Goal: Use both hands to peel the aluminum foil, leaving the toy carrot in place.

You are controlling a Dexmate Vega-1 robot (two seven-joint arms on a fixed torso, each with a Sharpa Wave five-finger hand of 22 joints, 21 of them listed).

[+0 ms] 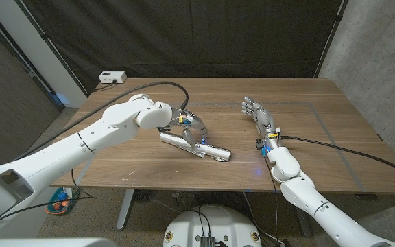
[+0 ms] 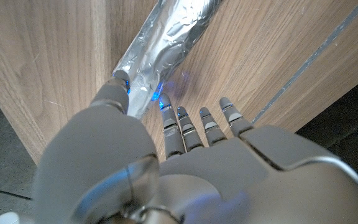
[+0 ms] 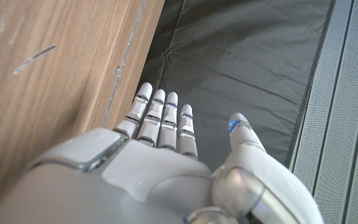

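**Left hand at the foil, right hand waiting**

The left hand sits over the middle of the foil, thumb touching the wrap and fingers straight beside it; whether it pinches anything cannot be told. The right hand stands well apart, fingers extended, holding nothing. The foil bundle lies slantwise near the worktop middle. Thin, crinkled foil likely tears easily and weighs little; a loose end seam looks the best hold, while the other hand steadies the bundle.
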